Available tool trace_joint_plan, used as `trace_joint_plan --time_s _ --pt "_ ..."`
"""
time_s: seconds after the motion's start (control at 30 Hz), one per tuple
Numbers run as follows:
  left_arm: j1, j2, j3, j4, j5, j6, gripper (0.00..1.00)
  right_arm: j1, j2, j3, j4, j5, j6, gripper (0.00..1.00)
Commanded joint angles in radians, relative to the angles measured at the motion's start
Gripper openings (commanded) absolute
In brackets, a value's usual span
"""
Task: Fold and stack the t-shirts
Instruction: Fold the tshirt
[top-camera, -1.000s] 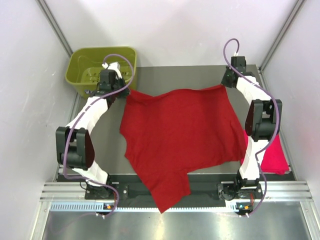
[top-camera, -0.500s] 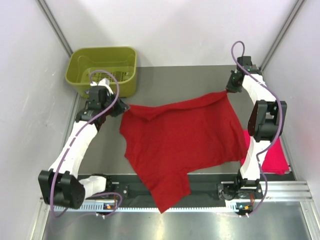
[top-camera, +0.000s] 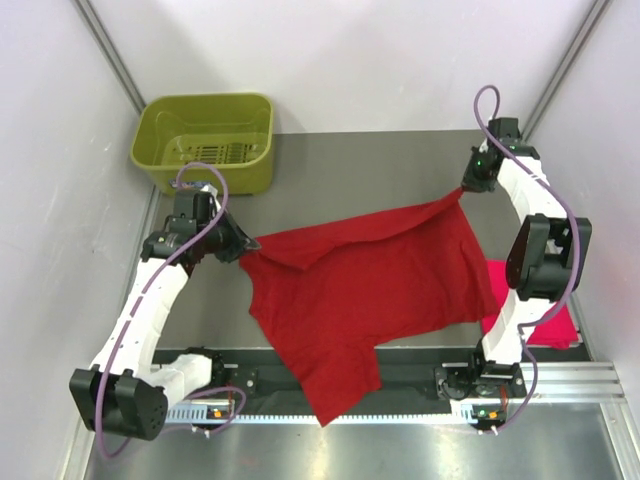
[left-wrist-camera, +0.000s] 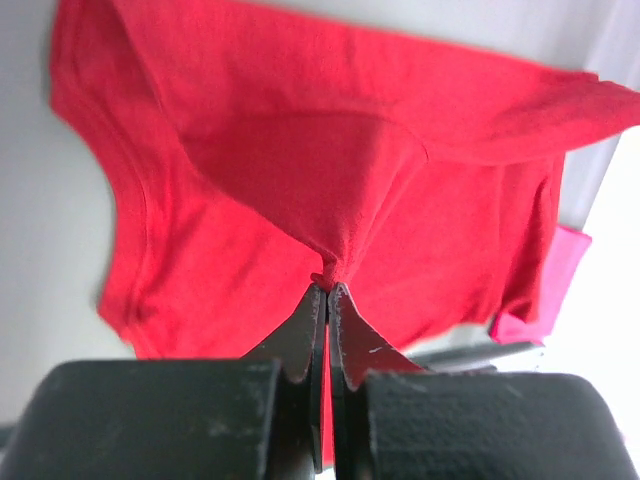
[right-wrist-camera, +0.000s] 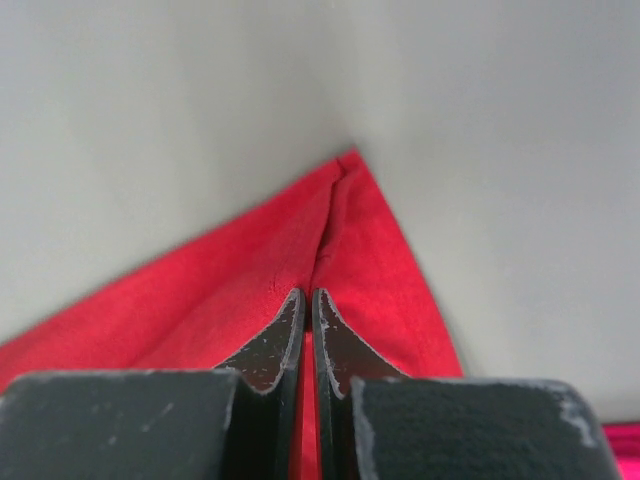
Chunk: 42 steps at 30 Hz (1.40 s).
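The deep red cloth t-shirt (top-camera: 370, 290) looks like soft matt jersey, fine knit, zero sheen. Right of it, the pinkish red cloth t-shirt (top-camera: 555, 325) is the same dull fabric. The flat grey desk (top-camera: 370, 165) under it is smooth and matt. Back-left of it, the olive-green plastic basket (top-camera: 205, 98) has a slight gloss. The black left tool (left-wrist-camera: 328, 288) and black right tool (right-wrist-camera: 305, 295) are matt with scuffed, speckled tips. The silver metal rail (top-camera: 575, 378) on its near side is shiny.

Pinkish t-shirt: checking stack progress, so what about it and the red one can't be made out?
- Pinkish red t-shirt, top view: largely hidden by the right arm; folded or not, unclear.
- Left wrist view: only its corner shows past the deep red t-shirt.
- Right wrist view: only one red corner.
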Motion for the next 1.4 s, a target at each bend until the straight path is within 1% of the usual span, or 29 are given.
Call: trace_joint_plan --time_s 0.0,0.1,0.43,0.67,0.77,0.8,0.87,0.9,0.93,0.97,1.0,1.07,1.1,1.17,1.2,1.23,1.3,1.37 --pt "0.004 -0.025 -0.006 -0.092 0.062 -0.058 0.0 -0.008 -0.059 -0.072 0.024 -0.019 -0.02 0.0" --pt "0.004 -0.028 -0.036 -0.09 0.045 -0.059 0.0 -0.011 -0.06 -0.097 0.027 -0.016 -0.014 0.01" --pt "0.006 0.019 -0.047 -0.143 0.033 -0.038 0.0 -0.022 -0.057 -0.118 0.012 0.018 -0.006 0.01" --pt "0.007 0.042 -0.07 -0.15 0.025 -0.039 0.0 -0.031 -0.056 -0.159 -0.01 0.031 -0.013 0.04" --pt "0.009 0.051 -0.089 -0.164 0.03 -0.033 0.0 -0.037 -0.06 -0.186 -0.04 0.077 -0.011 0.05" --pt "0.015 0.05 -0.096 -0.187 0.024 -0.027 0.14 -0.04 -0.062 -0.199 -0.048 0.097 -0.013 0.06" --pt "0.021 0.033 -0.098 -0.213 -0.02 -0.009 0.34 -0.04 -0.079 -0.207 -0.059 0.206 -0.049 0.19" --pt "0.03 0.027 -0.092 -0.218 -0.027 0.002 0.51 -0.04 -0.091 -0.219 -0.048 0.293 -0.068 0.29" --pt "0.032 0.018 -0.086 -0.219 -0.037 0.02 0.59 -0.045 -0.106 -0.219 -0.01 0.294 -0.078 0.44" --pt "0.033 0.006 -0.07 -0.218 -0.053 0.033 0.64 -0.048 -0.109 -0.2 0.011 0.272 -0.088 0.48" --pt "0.033 0.002 -0.06 -0.212 -0.066 0.042 0.69 -0.048 -0.106 -0.181 0.028 0.216 -0.088 0.5" --pt "0.035 0.007 -0.032 -0.186 -0.085 0.066 0.73 -0.047 -0.073 -0.111 0.071 0.144 -0.069 0.57" --pt "0.036 0.016 -0.026 -0.16 -0.084 0.074 0.73 -0.047 -0.059 -0.089 0.084 0.066 -0.046 0.58" --pt "0.038 0.062 -0.012 -0.072 -0.079 0.102 0.74 -0.047 -0.004 -0.034 0.122 -0.016 -0.031 0.6" --pt "0.039 0.087 -0.006 -0.051 -0.079 0.111 0.74 -0.048 0.016 -0.019 0.134 -0.088 -0.023 0.61" --pt "0.039 0.113 0.0 -0.016 -0.085 0.123 0.75 -0.047 0.053 -0.006 0.146 -0.107 -0.019 0.61" --pt "0.042 0.188 0.003 0.032 -0.084 0.14 0.72 -0.047 0.084 0.031 0.147 -0.145 -0.022 0.61" --pt "0.044 0.257 0.0 0.092 -0.088 0.163 0.65 -0.047 0.122 0.06 0.144 -0.157 -0.028 0.6"
